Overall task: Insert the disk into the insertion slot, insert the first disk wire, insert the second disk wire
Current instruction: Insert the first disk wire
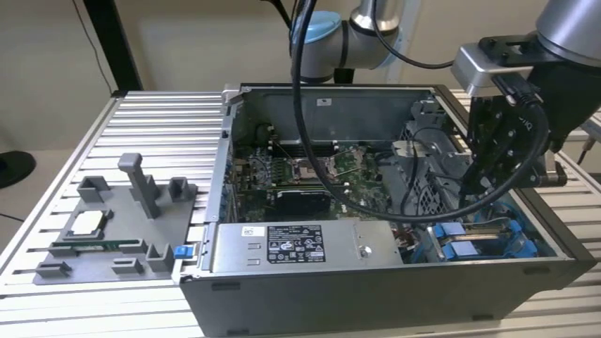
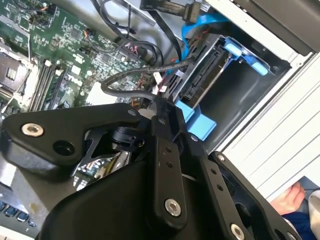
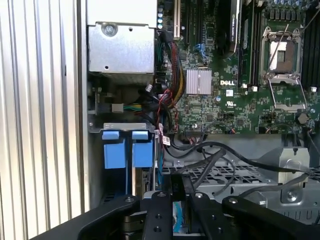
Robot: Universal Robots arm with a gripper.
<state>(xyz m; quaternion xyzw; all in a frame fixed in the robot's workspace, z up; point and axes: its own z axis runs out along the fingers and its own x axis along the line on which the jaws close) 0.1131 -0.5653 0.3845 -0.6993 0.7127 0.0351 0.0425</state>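
The disk point(image 2: 207, 75) lies in its bright blue frame point(image 2: 199, 124) inside the drive bay of the open computer case point(image 1: 376, 296), at the exterior view's right. My gripper point(image 2: 161, 102) hangs above the case, short of the disk's connector end, its black fingers shut on the plug of a black disk wire point(image 2: 125, 80) that loops back over the motherboard. In the first wrist view the gripper point(image 3: 176, 197) holds the black plug beside two blue frame tabs point(image 3: 142, 152). A blue wire point(image 2: 200, 25) runs along the bay above the disk. In the exterior view the gripper point(image 1: 474, 201) is still above and behind the bay.
A grey labelled power-supply box point(image 1: 291, 246) fills the case's front, with the motherboard point(image 1: 300, 172) behind it. Loose black cables point(image 3: 225, 155) cross the perforated cage. A grey fixture point(image 1: 112, 225) sits on the slatted table point(image 1: 160, 127). A person's hand point(image 2: 290, 200) shows beside the case.
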